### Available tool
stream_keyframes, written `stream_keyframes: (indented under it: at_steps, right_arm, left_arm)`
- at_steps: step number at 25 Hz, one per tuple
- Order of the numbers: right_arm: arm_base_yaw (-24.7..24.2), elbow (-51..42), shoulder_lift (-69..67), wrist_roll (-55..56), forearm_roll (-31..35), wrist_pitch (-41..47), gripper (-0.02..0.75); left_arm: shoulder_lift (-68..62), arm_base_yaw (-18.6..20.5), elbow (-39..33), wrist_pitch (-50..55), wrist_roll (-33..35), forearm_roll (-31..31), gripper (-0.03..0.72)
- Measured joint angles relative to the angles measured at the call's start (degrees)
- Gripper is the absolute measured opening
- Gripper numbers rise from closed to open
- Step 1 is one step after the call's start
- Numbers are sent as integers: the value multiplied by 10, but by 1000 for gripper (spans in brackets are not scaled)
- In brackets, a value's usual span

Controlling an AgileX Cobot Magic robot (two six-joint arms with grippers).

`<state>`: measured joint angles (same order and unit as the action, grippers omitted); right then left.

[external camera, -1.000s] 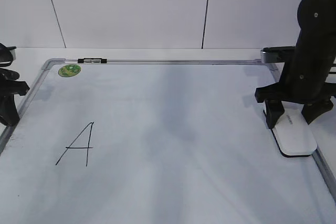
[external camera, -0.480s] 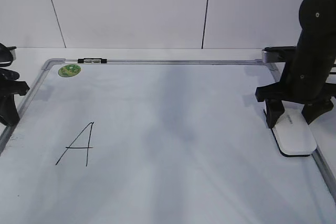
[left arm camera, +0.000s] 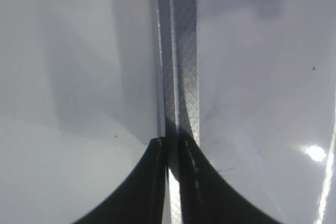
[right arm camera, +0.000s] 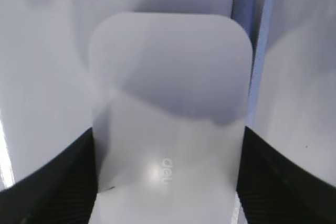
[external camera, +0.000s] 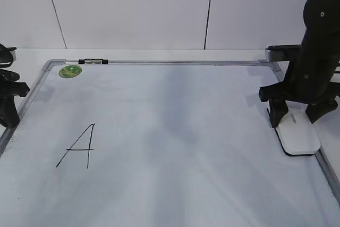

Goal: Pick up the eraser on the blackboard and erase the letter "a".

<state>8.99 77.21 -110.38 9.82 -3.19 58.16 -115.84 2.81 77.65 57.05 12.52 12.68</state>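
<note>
Against the right edge of the desk, my right gripper (external camera: 298, 116) stands over the flat white plastic eraser with rounded corners (external camera: 298, 137), one black finger on each long side of it. In the right wrist view the fingers (right arm camera: 63, 182) press close along both flanks of the eraser (right arm camera: 170, 108), so I read my jaws as grasping it, with its felt side on the board. It lies on the large white dry-erase blackboard with a silver aluminium frame (external camera: 175, 62), just beside the right frame rail (right arm camera: 252, 51).

Toward the near left corner, well apart from me, is an angular black handwritten letter (external camera: 77, 146); bare board lies between us. A small green round sticker (external camera: 70, 70) sits in the far left corner, and a short black-and-clear clip (external camera: 92, 61) rides the far rail near it.

At the left edge, my left gripper (left arm camera: 171, 182) hangs over the left frame rail (left arm camera: 178, 51), its jaws clenched to a thin slit with nothing between them.
</note>
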Motion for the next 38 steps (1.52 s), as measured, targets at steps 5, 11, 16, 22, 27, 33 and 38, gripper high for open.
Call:
stream_keyframes:
  at_steps: [5, 11, 16, 22, 27, 33, 38]
  right_arm:
    - [-1, 0, 8, -1, -5, -5, 599]
    - [-1, 0, 9, -1, -6, -5, 610]
    - [-1, 0, 20, -1, -9, -5, 612]
    - [-1, 39, 66, -7, -11, 37, 612]
    - [-1, 45, 104, -17, -11, 62, 612]
    - [-1, 45, 109, -37, -7, 91, 612]
    - [-1, 45, 143, -48, 9, 102, 603]
  left_arm:
    - [0, 0, 0, 0, 0, 0, 43]
    - [0, 0, 0, 0, 0, 0, 44]
    - [0, 0, 0, 0, 0, 0, 44]
    - [0, 0, 0, 0, 0, 0, 47]
    - [-1, 0, 4, 3, 4, -7, 162]
    - [-13, 0, 87, 89, 6, -11, 382]
    - [24, 0, 162, 117, -14, -11, 400]
